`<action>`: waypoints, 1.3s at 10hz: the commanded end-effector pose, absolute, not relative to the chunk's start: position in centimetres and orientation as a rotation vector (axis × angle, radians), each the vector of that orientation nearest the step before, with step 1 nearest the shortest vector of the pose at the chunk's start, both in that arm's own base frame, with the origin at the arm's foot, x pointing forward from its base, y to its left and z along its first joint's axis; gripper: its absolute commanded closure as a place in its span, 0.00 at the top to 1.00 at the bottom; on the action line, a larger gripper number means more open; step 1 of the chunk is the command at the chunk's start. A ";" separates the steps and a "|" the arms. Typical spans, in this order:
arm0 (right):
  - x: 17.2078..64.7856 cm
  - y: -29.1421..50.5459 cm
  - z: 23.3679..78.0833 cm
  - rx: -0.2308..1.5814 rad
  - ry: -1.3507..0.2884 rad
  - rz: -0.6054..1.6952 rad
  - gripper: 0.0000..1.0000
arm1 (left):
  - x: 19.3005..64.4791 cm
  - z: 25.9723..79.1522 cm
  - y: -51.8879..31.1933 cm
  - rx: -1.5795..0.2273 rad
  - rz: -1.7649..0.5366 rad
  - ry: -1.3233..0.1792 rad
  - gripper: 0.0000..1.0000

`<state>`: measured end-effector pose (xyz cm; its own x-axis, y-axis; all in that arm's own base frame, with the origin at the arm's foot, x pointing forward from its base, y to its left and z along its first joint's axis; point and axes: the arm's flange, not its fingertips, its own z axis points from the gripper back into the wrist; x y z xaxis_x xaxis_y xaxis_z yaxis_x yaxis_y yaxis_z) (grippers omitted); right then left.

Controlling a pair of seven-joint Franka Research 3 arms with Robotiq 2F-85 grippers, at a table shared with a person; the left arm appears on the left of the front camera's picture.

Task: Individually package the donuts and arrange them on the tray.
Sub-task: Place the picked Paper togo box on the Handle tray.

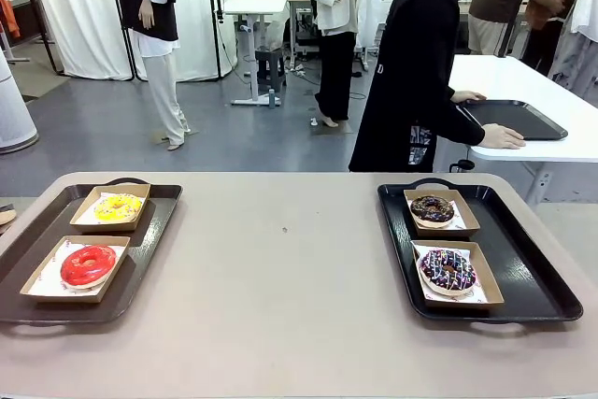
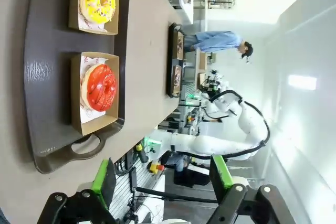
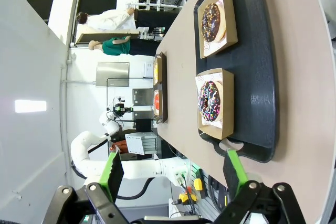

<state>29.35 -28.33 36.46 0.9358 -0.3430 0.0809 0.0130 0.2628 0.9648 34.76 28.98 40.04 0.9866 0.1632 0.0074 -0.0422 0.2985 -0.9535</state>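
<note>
Table [image 1: 280, 268]: held two dark trays, one at each side.
Left tray [image 1: 154, 231]: yellow donut [image 1: 118, 207] and red donut [image 1: 88, 263], each in a box.
Right tray [image 1: 533, 268]: chocolate donut [image 1: 432, 208] and sprinkle donut [image 1: 448, 269], boxed too.
Left gripper [image 2: 163, 182]: fingers wide, empty.
Right gripper [image 3: 173, 174]: fingers wide, empty.
Job: looked nearly done.

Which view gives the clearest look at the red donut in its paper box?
The left wrist view: the red donut sits large and close, its glossy glaze and box clear, though turned sideways. The front view shows it smaller, at the near end of the left tray. The right wrist view has it far off, edge-on and tiny.
</note>
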 end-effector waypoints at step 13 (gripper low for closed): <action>29.4 -28.3 36.6 1.292 -0.296 -0.254 1.00 | 34.8 39.9 29.5 -1.286 0.148 -0.123 0.94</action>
<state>29.36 -28.32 36.46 0.9359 -0.3429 0.0809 0.0130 0.2628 0.9648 35.03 29.38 39.67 0.9833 0.1815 0.0134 -0.0342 0.2567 -0.9659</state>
